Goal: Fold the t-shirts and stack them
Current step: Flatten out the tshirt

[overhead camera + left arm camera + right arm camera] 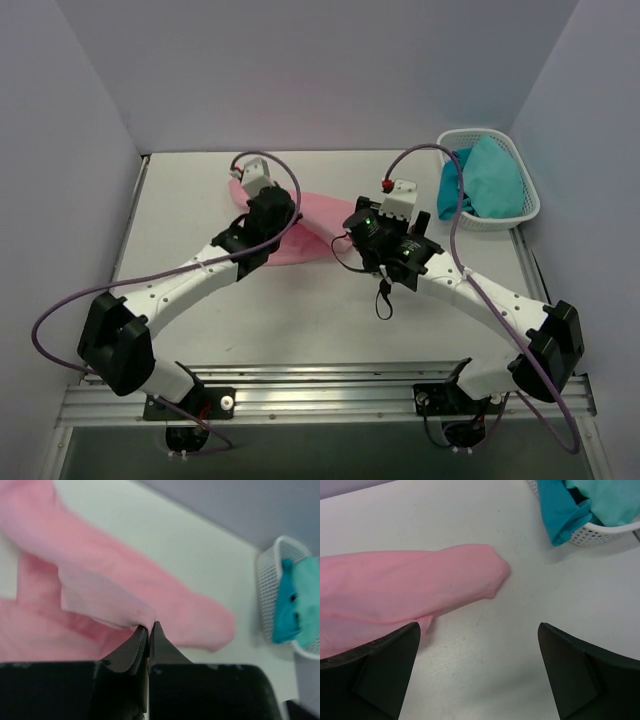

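One pink t-shirt [318, 222] lies crumpled in the middle of the table. It also shows in the left wrist view [170, 592] and the right wrist view [410, 582]. My left gripper [272, 215] is over its left part. In the left wrist view the left gripper [149, 626] is shut on a raised fold of the pink cloth. My right gripper [372, 228] hovers just right of the shirt. In its own view the right gripper [477, 630] is wide open and empty over bare table, with the shirt's rounded end just ahead and to its left.
A white lattice basket [527, 192] stands at the back right with teal cloth [490, 178] in it. It also shows in the left wrist view [266, 575] and the right wrist view [605, 534]. Grey walls close in the table [180, 200] on three sides.
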`<action>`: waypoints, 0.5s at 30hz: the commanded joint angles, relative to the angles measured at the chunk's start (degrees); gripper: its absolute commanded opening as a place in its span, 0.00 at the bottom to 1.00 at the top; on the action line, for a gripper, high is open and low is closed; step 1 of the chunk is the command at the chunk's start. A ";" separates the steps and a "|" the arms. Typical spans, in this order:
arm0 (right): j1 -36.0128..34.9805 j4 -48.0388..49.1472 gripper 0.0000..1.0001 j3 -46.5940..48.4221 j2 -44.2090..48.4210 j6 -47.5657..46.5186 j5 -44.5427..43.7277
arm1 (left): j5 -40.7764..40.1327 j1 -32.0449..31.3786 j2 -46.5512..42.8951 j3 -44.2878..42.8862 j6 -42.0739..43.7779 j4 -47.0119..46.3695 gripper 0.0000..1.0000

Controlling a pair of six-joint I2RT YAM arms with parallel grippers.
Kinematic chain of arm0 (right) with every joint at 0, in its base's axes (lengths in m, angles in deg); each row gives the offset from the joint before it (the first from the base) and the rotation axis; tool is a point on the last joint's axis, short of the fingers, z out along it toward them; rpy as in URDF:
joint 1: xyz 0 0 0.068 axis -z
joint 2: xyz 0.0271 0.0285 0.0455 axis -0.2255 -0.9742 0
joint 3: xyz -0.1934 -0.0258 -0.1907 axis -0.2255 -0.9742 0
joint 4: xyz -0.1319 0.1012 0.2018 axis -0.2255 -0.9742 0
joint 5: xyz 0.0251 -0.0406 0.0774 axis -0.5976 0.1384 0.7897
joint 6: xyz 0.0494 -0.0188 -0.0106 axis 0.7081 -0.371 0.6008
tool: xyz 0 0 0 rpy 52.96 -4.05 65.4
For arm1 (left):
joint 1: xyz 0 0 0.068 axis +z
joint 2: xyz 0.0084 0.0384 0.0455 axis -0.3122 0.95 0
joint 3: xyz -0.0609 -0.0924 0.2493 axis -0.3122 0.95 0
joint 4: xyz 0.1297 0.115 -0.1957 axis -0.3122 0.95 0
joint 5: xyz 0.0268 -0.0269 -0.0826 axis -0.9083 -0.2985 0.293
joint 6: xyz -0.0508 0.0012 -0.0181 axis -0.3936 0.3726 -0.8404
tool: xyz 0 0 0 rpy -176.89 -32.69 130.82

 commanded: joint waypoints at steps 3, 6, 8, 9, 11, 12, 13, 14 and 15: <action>-5.49 -2.61 1.00 0.40 2.67 3.31 -2.85 | -2.16 2.91 -0.70 -21.70 17.36 7.49 0.02; -7.52 -3.84 1.00 -0.12 4.60 4.37 -4.17 | -2.33 3.00 3.34 -30.84 20.79 11.35 0.02; -8.22 -4.28 1.00 -0.74 6.18 4.63 -4.43 | -2.42 3.09 5.19 -35.49 22.55 13.46 0.02; -8.92 -4.28 1.00 -0.91 6.71 4.72 -4.52 | -2.33 3.09 6.60 -36.65 23.08 13.64 0.02; -9.54 -4.63 1.00 -1.18 8.03 4.81 -4.78 | -2.59 3.18 7.66 -38.50 24.66 14.34 0.02; -9.81 -4.72 1.00 -1.09 8.38 4.98 -4.87 | -2.68 3.18 8.62 -40.42 25.19 14.61 0.02; -10.33 -4.90 1.00 -1.26 8.91 4.99 -4.87 | -2.69 3.27 9.15 -41.40 25.72 14.87 0.02; -10.69 -4.90 1.00 -1.27 9.17 4.99 -4.87 | -2.77 3.27 9.77 -42.54 26.94 15.66 0.02; -11.12 -4.81 1.00 -1.18 9.26 5.16 -4.70 | -2.77 3.35 11.17 -44.90 27.65 16.10 0.02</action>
